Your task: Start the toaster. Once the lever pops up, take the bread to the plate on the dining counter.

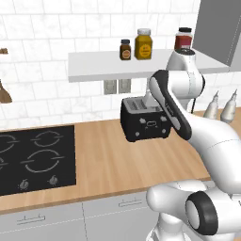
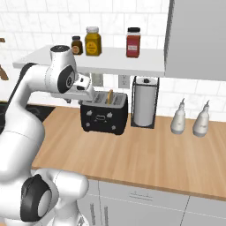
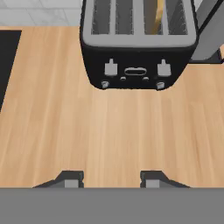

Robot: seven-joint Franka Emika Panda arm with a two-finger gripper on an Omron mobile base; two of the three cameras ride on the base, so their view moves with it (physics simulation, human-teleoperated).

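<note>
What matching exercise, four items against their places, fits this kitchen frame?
Items:
1. bread
2. toaster
3. paper towel roll
4. red jar

Places:
A. on the white shelf
B. upright in a toaster slot
C. right of the toaster, against the wall
D. on the wood worktop, under the shelf

Pairs: 1-B, 2-D, 3-C, 4-A

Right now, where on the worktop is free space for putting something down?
Bare wood lies between the cooktop and the toaster, and along the front edge. It is crowded behind: paper towel holder beside the toaster, then two bottles.
</note>
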